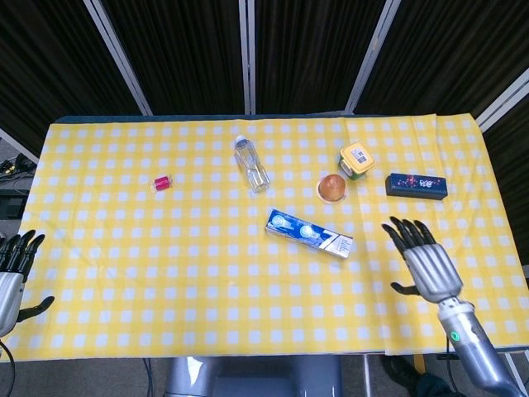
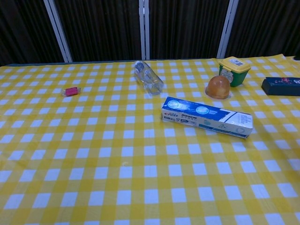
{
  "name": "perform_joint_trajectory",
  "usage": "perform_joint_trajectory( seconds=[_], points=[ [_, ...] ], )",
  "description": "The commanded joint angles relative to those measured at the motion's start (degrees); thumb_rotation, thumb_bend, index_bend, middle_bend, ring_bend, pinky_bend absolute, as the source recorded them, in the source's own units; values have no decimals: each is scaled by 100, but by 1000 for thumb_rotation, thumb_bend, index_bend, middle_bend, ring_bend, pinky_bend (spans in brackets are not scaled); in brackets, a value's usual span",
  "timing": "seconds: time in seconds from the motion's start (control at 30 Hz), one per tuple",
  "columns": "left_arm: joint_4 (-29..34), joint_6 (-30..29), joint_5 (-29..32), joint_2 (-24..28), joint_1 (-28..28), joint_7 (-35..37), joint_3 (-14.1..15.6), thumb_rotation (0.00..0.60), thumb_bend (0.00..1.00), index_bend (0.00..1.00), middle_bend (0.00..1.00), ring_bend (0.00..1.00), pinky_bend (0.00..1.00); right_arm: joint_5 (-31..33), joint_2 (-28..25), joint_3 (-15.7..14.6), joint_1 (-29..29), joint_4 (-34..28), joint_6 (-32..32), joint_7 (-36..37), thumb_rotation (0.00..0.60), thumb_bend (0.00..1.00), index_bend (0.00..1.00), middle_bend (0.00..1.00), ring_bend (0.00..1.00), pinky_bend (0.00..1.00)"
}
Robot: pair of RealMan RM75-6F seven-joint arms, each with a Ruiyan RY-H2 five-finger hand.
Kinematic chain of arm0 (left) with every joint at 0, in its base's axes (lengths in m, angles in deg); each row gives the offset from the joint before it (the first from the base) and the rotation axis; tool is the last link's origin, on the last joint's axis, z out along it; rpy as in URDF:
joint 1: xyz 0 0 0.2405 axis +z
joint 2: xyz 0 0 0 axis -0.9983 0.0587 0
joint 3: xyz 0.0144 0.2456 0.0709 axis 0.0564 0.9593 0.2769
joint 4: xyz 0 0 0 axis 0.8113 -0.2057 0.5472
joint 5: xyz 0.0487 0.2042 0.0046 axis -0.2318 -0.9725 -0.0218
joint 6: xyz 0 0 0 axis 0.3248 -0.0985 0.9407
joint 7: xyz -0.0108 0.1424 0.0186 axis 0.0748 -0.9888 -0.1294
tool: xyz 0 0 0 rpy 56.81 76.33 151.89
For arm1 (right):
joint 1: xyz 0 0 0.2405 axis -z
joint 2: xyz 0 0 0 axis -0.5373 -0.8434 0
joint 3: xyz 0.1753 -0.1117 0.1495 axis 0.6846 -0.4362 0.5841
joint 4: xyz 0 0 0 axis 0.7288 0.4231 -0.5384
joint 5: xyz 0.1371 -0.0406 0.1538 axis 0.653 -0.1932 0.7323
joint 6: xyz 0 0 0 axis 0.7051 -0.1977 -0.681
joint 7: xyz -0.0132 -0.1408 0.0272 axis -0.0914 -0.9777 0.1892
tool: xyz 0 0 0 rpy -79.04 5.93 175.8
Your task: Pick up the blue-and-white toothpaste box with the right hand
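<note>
The blue-and-white toothpaste box (image 1: 309,232) (image 2: 206,116) lies flat on the yellow checked tablecloth, just right of the table's middle, angled slightly. My right hand (image 1: 425,262) hovers over the cloth to the right of the box, fingers spread and holding nothing; a gap of cloth separates it from the box's white end. My left hand (image 1: 13,270) stays at the table's left edge, fingers apart and empty. Only a dark fingertip of my right hand shows in the chest view, at its right edge.
Behind the box sit an orange domed cup (image 1: 331,188), a green tub with a yellow lid (image 1: 356,160) and a clear bottle (image 1: 251,164) on its side. A dark blue box (image 1: 417,184) lies at the right, a small red item (image 1: 161,183) at the left.
</note>
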Motion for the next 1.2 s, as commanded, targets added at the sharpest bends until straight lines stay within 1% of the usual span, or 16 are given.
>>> perform_joint_trajectory(
  seconds=[0.03,0.07,0.1,0.23,0.3,0.4,0.5,0.6,0.67,0.83,0.97,1.2],
  points=[
    [-78,210,239,-64,-110,-76,-81,600,0,0,0,0,0,1127,945,626,-1376,389,-1305,-610,600,0,0,0,0,41],
    [-96,257,305,-85,-136,-91,-102,600,0,0,0,0,0,1439,1165,706,-1607,570,-1481,-763,600,0,0,0,0,65],
    [-104,277,336,-94,-147,-101,-112,600,0,0,0,0,0,1603,1282,734,-1721,668,-1538,-869,600,0,0,0,0,85],
    [-141,369,466,-124,-194,-119,-142,600,0,0,0,0,0,2340,1805,781,-2171,1066,-1633,-1319,600,0,0,0,0,123],
    [-164,419,534,-131,-220,-120,-157,600,0,0,0,0,0,2825,2045,810,-2378,1200,-1667,-1435,600,0,0,0,0,142],
    [-180,477,620,-130,-249,-99,-173,600,0,0,0,0,0,3425,2263,781,-2644,1257,-1671,-1643,600,0,0,0,0,150],
    [-190,515,667,-137,-273,-104,-178,600,0,0,0,0,0,3800,2456,692,-2882,1312,-1584,-1881,600,0,0,3,0,151],
    [-184,554,680,-151,-294,-134,-157,600,0,0,0,0,0,4031,2703,579,-3077,1516,-1450,-2089,600,0,1,14,0,154],
    [-176,556,683,-155,-299,-148,-151,600,0,0,0,0,0,4066,2849,502,-3169,1683,-1356,-2203,600,0,7,24,0,158],
    [-163,537,702,-163,-302,-165,-148,600,0,0,0,0,0,4108,3169,380,-3296,2045,-1206,-2317,600,0,40,75,3,227],
    [-153,513,720,-134,-292,-94,-153,600,0,0,0,0,0,4078,3436,317,-3400,2442,-1045,-2439,600,12,87,132,60,274],
    [-152,528,727,-84,-302,28,-148,600,0,0,0,0,0,4210,3597,260,-3440,2705,-919,-2570,600,59,164,229,177,351]
  ],
)
